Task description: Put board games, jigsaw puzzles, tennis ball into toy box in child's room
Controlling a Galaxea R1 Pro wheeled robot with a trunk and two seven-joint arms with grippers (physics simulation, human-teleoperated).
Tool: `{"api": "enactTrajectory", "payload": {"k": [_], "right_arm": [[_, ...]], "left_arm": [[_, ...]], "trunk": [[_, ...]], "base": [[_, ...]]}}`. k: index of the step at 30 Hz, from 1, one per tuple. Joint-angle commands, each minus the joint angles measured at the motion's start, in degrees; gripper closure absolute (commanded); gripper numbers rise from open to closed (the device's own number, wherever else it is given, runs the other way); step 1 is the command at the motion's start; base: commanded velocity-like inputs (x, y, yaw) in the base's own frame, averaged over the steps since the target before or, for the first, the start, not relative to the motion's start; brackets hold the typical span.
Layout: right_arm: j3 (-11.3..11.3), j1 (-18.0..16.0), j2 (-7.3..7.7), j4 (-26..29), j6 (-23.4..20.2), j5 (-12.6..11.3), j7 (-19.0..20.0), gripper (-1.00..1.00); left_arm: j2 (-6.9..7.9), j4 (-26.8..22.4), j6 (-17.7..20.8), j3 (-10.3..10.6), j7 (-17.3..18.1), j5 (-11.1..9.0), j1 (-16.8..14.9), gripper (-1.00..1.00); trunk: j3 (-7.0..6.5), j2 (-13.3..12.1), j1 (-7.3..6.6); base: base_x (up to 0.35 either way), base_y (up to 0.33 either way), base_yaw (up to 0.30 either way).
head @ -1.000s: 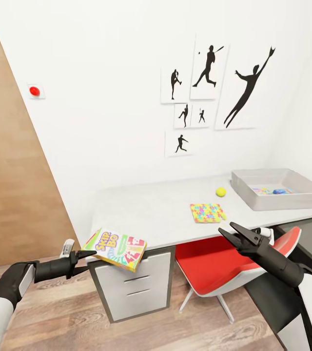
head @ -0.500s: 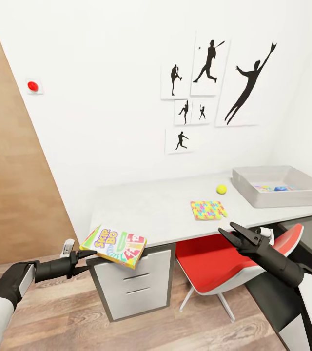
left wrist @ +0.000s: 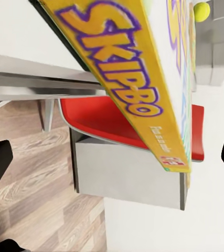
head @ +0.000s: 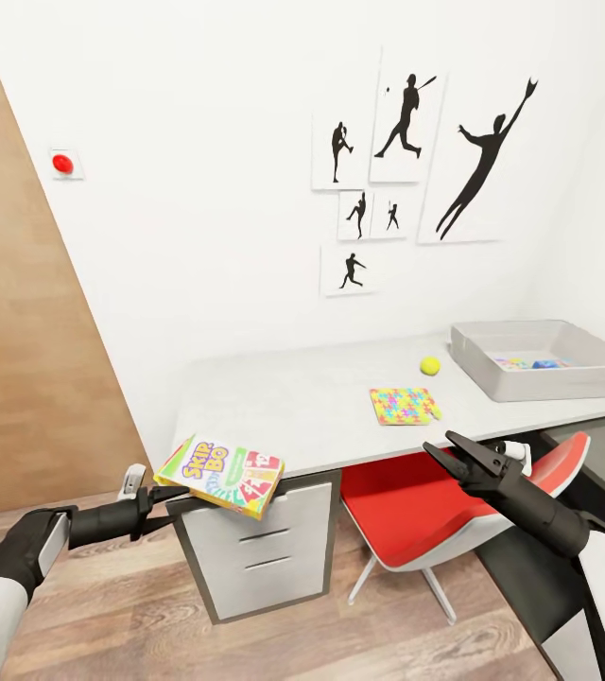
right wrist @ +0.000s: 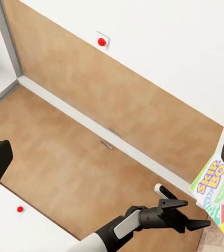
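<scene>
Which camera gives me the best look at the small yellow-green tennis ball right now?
The head view: the small yellow-green tennis ball sits whole on the pale marbled table, between the multicoloured jigsaw square and the grey toy box. The left wrist view catches the ball beyond the Skip-Bo box.

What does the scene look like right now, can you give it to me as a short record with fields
left gripper: open, holding nothing, by the Skip-Bo box at the table's near corner
right gripper: open, holding nothing, above the red chair
table: jigsaw puzzle and tennis ball lying apart
toy box: at the table's right end, colourful items already inside
</scene>
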State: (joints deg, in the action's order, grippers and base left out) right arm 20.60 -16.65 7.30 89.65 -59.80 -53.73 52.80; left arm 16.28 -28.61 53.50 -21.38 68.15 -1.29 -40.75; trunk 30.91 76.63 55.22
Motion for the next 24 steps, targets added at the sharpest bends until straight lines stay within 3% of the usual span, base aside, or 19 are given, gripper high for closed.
{"api": "enactTrajectory", "payload": {"k": [1,12,24], "right_arm": [[0.0,0.0,0.0,0.0,-0.2,0.2,0.3,-1.0],[0.0,0.0,-0.08,0.0,-0.2,0.2,0.3,-1.0],[0.0,0.0,-0.09,0.0,-0.2,0.2,0.3,-1.0]], "left_arm": [[-0.01,0.0,0.3,-0.1,0.1,-0.1,0.0,-1.0],[-0.66,-0.1,-0.8,0.0,0.1,0.0,0.0,-1.0],[-0.67,-0.2,-0.9,0.0,0.1,0.0,0.0,-1.0]], "trunk": [[0.06,0.0,0.0],[0.06,0.0,0.0],[0.06,0.0,0.0]], "base": [[0.0,0.0,0.0],[0.0,-0.108,0.0],[0.0,-0.016,0.0]]}}
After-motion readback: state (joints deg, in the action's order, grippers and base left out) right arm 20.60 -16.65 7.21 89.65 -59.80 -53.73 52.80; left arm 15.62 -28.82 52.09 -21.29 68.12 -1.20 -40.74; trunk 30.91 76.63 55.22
